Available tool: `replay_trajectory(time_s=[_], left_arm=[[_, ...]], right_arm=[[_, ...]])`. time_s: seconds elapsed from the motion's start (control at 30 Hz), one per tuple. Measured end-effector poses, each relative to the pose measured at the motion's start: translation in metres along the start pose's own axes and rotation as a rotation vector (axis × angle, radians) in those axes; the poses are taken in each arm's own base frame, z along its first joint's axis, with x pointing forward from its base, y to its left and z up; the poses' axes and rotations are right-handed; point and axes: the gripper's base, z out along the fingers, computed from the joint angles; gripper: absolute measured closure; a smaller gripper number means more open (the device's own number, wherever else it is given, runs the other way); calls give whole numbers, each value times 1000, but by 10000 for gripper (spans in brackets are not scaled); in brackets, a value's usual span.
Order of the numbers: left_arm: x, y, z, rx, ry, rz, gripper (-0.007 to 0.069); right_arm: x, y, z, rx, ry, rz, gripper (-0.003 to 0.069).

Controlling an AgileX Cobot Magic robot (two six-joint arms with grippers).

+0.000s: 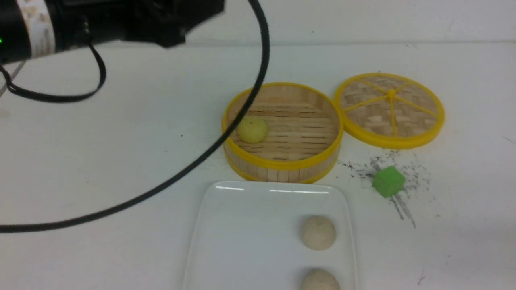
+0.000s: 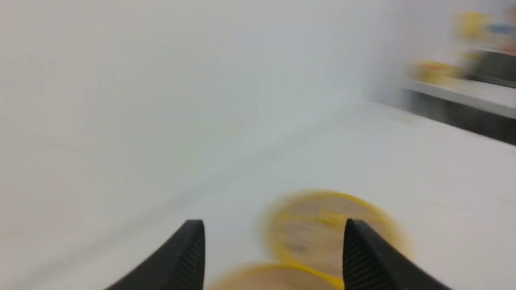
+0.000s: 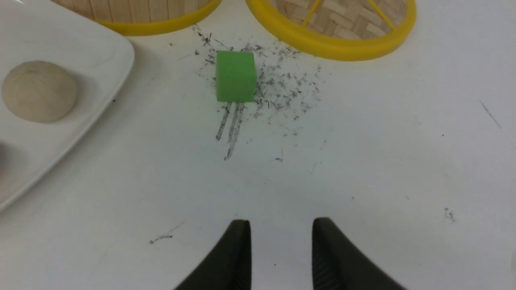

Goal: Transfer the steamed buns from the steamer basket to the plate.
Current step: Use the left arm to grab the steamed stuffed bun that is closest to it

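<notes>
The steamer basket stands mid-table with one pale yellow-green steamed bun on its slatted floor, at the left side. In front of it lies the white plate, bearing two beige buns along its right side. My left arm is raised at the far left, blurred. Its gripper is open and empty, high above the basket rim. My right gripper hovers low over bare table right of the plate, open and holding nothing. One beige bun shows there.
The flat woven lid lies right of the basket, touching it. A green cube sits among dark scuff marks in front of the lid. A black cable loops from my left arm across the basket's left rim.
</notes>
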Motion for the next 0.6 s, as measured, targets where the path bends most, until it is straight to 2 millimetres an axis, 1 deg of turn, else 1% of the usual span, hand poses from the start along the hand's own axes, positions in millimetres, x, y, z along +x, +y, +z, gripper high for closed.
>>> replay_trajectory(time_s=[0.03,0.07,0.13,0.23,0.27,0.33,0.47,0.6], left_arm=[[0,0,0,0,0,0,158],[-3,12,-2,-142,-17,43,158],[-2,27,-2,-291,-17,77,158],[7,45,3,-446,18,97,158],[8,47,3,-463,25,103,158],[18,60,9,-567,75,137,158],[26,71,10,-680,109,129,158],[28,73,8,-712,91,10,165]], right_arm=[[0,0,0,0,0,0,417],[-1,0,0,-1,-7,0,417],[-1,0,0,-2,-8,0,417],[-1,0,0,-2,-10,0,417],[-1,0,0,-2,-10,0,417],[-1,0,0,-2,-11,0,417],[-1,0,0,-2,-11,0,417],[-1,0,0,-3,-11,0,417]])
